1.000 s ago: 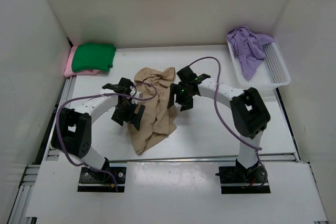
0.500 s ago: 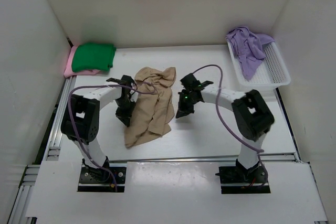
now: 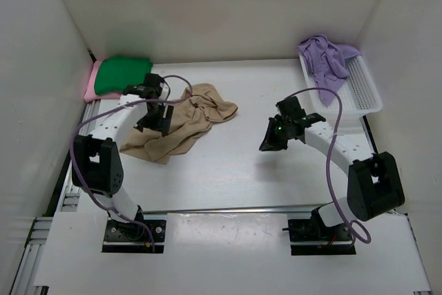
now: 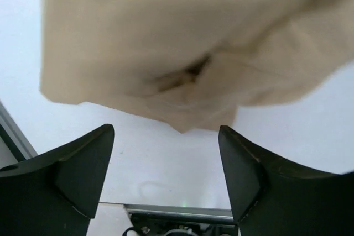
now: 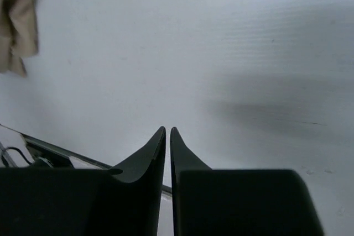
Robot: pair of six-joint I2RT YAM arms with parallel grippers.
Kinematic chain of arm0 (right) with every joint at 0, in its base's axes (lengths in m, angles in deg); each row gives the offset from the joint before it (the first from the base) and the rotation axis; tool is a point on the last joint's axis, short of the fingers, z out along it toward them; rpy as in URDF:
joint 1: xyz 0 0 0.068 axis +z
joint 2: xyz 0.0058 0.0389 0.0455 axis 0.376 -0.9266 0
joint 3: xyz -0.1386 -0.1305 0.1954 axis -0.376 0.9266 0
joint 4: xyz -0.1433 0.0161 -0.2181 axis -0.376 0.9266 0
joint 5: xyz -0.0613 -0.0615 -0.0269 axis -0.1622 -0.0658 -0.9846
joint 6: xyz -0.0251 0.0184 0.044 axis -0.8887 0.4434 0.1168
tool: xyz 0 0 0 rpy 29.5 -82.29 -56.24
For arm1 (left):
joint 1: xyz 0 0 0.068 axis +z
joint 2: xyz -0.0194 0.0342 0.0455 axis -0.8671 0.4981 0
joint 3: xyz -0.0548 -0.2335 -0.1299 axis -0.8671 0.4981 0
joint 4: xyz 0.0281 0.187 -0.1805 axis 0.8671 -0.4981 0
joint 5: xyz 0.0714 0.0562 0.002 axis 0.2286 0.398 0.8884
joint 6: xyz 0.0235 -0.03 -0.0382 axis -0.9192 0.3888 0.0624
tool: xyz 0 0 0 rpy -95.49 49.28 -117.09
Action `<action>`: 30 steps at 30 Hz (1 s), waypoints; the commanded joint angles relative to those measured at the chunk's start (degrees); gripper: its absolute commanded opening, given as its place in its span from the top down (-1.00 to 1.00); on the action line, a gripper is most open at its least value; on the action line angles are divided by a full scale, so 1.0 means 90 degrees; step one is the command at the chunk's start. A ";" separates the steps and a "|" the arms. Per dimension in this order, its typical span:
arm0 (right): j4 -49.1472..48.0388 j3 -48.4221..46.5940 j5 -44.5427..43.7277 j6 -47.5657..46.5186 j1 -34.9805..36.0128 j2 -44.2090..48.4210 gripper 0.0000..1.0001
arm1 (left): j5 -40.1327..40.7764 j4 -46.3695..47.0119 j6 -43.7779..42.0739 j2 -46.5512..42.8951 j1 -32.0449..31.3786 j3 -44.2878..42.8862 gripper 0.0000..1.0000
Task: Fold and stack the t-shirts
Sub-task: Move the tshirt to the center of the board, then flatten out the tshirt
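Observation:
The tan t-shirt point(image 3: 181, 124) lies crumpled on the left half of the table and fills the top of the left wrist view point(image 4: 193, 42). My left gripper point(image 3: 153, 121) hovers over its left part, open point(image 4: 166, 153), with nothing between the fingers. My right gripper point(image 3: 268, 144) hangs over bare table to the shirt's right, well apart from it. Its fingers are shut point(image 5: 167, 132) on nothing. A folded green t-shirt point(image 3: 123, 75) rests on a pink t-shirt point(image 3: 90, 89) at the back left corner. The lavender t-shirt point(image 3: 326, 61) is bunched in the basket.
The white mesh basket point(image 3: 362, 93) stands at the back right against the wall. White walls close in the table on three sides. A metal rail point(image 3: 262, 207) runs along the near edge. A corner of the tan shirt point(image 5: 16, 20) shows in the right wrist view.
The tan shirt was dragged left and spread sideways. The left gripper closed on it, then opened and let go. The right arm swung away to the right, empty.

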 commanded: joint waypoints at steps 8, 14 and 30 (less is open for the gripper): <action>-0.0003 -0.0172 -0.0113 0.0039 0.0832 -0.0539 0.41 | 0.1255 0.1223 -0.0004 -0.1189 -0.1655 0.2046 -0.92; -0.0003 -0.0172 -0.0172 0.0039 0.0949 -0.0598 0.41 | 0.2642 0.1703 -0.0004 -0.0027 -0.1655 0.1863 -0.82; 0.0113 -0.0065 -0.0426 0.0098 0.0949 -0.0296 0.39 | 0.1405 0.0407 -0.0004 -0.0093 -0.1597 0.1229 0.79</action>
